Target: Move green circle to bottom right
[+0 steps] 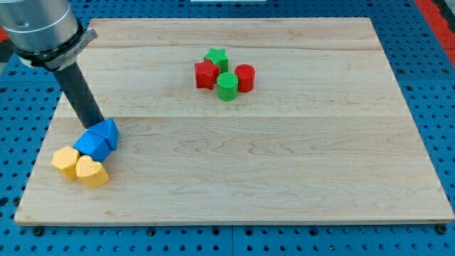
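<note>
camera view | green circle [227, 86]: short upright cylinder touching red blocks [244, 77] | no jaws; my tip [97, 126] at blue blocks [99, 139]

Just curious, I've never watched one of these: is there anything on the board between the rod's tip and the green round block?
No. In the camera view, only bare wooden board lies between my tip, beside the blue blocks, and the green circle.
</note>
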